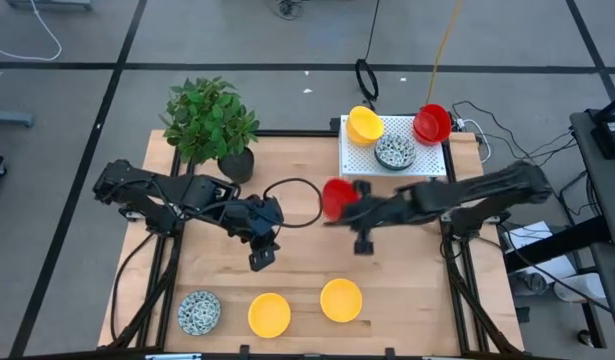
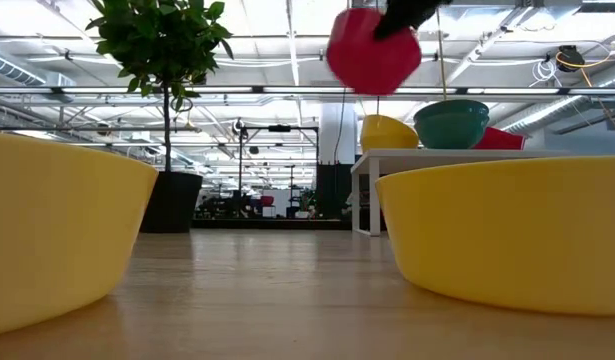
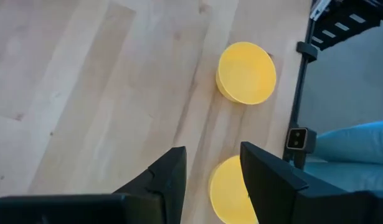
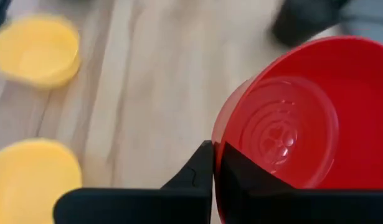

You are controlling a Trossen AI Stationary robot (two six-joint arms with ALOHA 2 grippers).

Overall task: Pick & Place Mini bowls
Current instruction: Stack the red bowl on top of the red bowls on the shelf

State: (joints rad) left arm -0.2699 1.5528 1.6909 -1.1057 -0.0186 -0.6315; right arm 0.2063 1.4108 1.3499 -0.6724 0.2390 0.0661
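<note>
Seven mini bowls counted: three yellow, two red, two speckled. The right gripper (image 1: 345, 205) is clamped on the rim of a smooth red bowl (image 1: 336, 197), held in the air above the table's middle. The left gripper (image 1: 264, 252) hangs parted and empty over bare wood. The white perforated rack (image 1: 359, 155), far right, carries three; three sit along the near edge.

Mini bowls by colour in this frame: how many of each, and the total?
Red: 2, one on the rack, one held by the right gripper.
Yellow: 3.
White speckled: 2.
Total: 7.
</note>
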